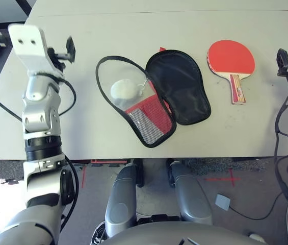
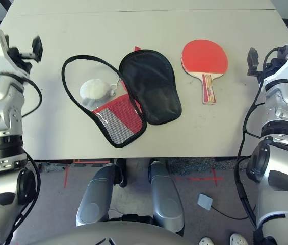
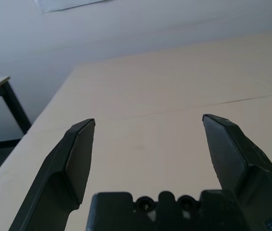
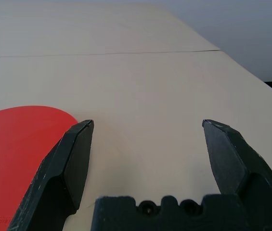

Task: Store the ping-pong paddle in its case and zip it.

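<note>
Tabletop [image 1: 82, 138] carries, from left to right, the left pincer [image 3: 148, 126] hovering with fingers spread and holding nothing, the case [image 1: 154, 97] lying unzipped and folded open at the middle, the paddle [image 1: 231, 60] red face up just beside it, and the right pincer [image 4: 148, 126] likewise spread and unladen.

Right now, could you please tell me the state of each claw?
Left claw: open, holding nothing.
Right claw: open, holding nothing, beside the ping-pong paddle.
</note>
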`<state>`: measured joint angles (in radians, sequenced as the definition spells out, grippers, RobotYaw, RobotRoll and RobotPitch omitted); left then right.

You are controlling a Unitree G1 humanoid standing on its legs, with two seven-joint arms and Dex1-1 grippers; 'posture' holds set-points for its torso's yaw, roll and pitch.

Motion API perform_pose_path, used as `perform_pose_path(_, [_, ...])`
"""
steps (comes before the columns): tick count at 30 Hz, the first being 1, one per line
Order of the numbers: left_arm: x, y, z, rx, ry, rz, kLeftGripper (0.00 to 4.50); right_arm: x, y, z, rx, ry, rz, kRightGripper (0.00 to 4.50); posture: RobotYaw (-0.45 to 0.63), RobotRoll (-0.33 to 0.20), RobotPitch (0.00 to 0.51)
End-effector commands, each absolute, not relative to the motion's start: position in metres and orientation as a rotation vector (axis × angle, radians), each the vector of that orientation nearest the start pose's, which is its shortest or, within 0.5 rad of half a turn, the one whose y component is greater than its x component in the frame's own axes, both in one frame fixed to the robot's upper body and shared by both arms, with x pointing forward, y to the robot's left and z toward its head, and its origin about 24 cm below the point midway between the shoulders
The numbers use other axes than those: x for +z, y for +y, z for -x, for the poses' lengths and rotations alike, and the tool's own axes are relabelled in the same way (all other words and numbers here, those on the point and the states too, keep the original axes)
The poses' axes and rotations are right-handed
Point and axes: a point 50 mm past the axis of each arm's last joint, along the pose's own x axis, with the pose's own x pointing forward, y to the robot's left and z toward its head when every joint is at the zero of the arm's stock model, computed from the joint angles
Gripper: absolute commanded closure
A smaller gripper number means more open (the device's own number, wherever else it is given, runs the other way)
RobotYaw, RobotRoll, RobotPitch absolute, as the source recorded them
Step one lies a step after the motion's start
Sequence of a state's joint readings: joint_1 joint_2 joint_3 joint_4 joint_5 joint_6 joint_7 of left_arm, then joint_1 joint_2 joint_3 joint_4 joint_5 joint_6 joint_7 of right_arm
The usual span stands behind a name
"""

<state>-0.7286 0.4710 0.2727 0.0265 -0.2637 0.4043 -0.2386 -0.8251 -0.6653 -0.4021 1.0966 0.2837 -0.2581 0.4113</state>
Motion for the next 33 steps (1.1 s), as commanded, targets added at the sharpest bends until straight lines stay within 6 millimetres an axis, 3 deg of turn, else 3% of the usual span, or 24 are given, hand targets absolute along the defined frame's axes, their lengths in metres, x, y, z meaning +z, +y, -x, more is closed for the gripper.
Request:
perform_pose_path(1, [0.262,0.203,-0.329,-0.362,-0.295,-0.091,0.0,0.158,-0.352,-0.343,-0.16,-0.206,0.024,0.03,0.0,0.0,0.295])
perform_pose_path(8, [0.257,0.156,-0.301,-0.818,-0.148,-0.138,0.0,0.163,-0.336,-0.352,-0.099,-0.193,0.019,0.03,-0.02,0.0,0.29])
perform_pose_path(13, [0.247,0.145,-0.279,-1.047,-0.004,-0.181,0.0,0.179,-0.314,-0.354,-0.076,-0.142,0.055,0.03,-0.04,0.0,0.289])
perform_pose_path(18, [0.242,0.145,-0.275,-1.137,0.06,-0.186,0.0,0.193,-0.281,-0.339,-0.034,0.013,-0.042,0.03,-0.08,0.0,0.298])
perform_pose_path(23, [0.236,0.141,-0.276,-1.153,0.082,-0.197,0.0,0.199,-0.246,-0.319,-0.015,0.245,0.004,0.03,-0.1,0.0,0.303])
perform_pose_path(28, [0.232,0.138,-0.278,-1.163,0.099,-0.212,0.0,0.196,-0.222,-0.309,-0.047,0.44,-0.014,0.03,-0.11,0.0,0.307])
perform_pose_path(33, [0.232,0.134,-0.276,-1.18,0.1,-0.216,0.0,0.199,-0.214,-0.307,-0.083,0.513,-0.012,0.03,-0.11,0.0,0.312])
